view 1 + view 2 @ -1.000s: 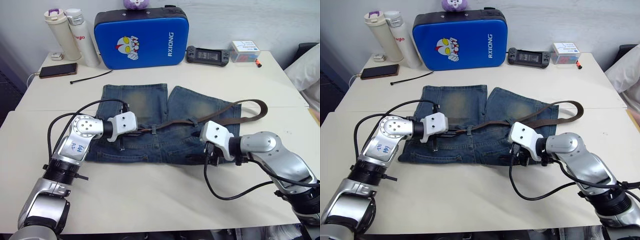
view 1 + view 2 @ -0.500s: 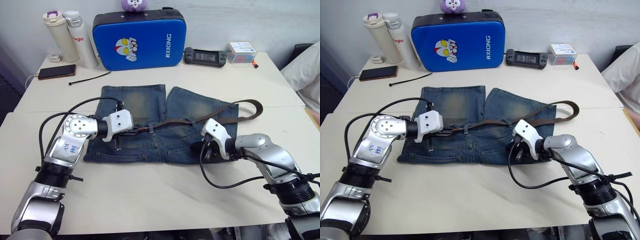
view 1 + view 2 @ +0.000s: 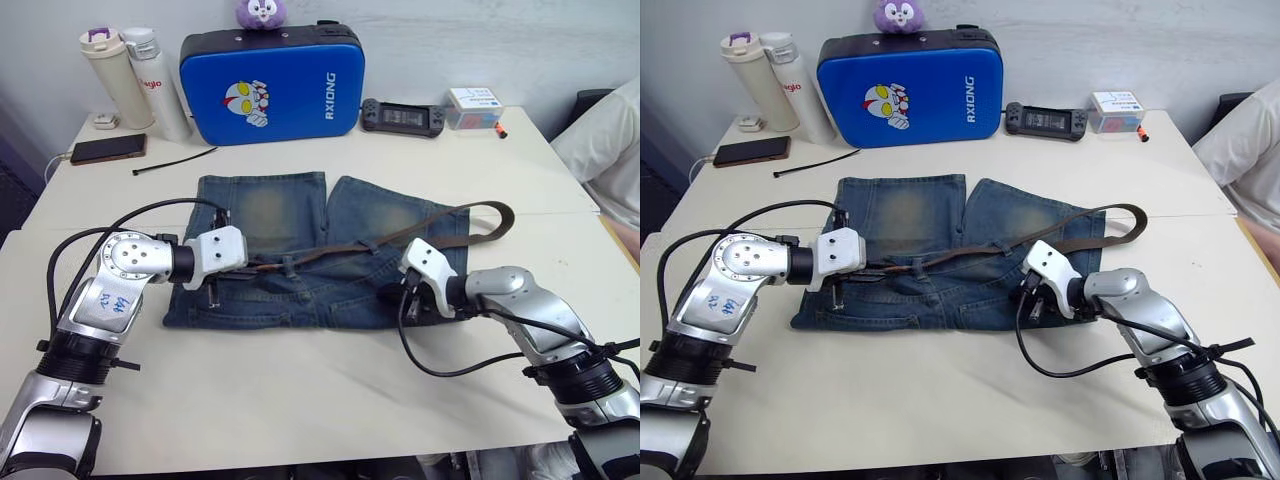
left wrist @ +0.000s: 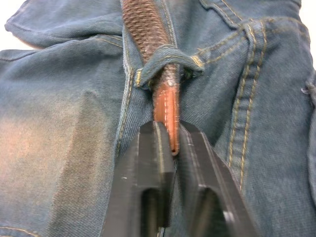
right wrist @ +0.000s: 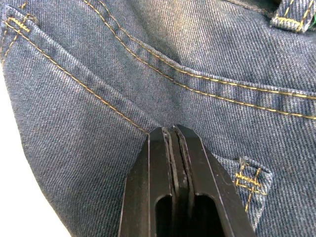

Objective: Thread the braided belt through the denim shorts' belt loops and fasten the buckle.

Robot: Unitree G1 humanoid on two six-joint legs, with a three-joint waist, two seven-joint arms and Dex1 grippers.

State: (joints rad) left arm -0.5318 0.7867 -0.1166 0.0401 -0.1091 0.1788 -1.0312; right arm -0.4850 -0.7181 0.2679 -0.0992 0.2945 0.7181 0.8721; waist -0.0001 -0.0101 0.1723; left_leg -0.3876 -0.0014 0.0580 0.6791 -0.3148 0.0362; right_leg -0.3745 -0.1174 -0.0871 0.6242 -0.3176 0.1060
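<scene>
The faded denim shorts (image 3: 300, 215) lie flat mid-table. The braided belt (image 3: 440, 228) runs along the waistband and curls off to the right; its buckle is hidden. In the left wrist view the belt (image 4: 143, 24) passes under one of the belt loops (image 4: 168, 57). Its smooth brown tip ends between the slightly parted fingers of my left gripper (image 4: 175, 143), which is at the waistband's left part (image 3: 255, 268). My right gripper (image 5: 173, 131) is shut, its tips pressing on denim beside a pocket seam, at the shorts' right side (image 3: 400, 293).
A blue case (image 3: 270, 75), two bottles (image 3: 110, 75), a phone (image 3: 105, 150), a black cable tie (image 3: 175, 160), a game console (image 3: 403, 117) and a small box (image 3: 475, 105) line the table's far side. A person's white sleeve (image 3: 610, 140) is at the right.
My right gripper has closed and moved in against the shorts' right side. My left gripper's fingers have parted a little around the belt tip. The camera has shifted.
</scene>
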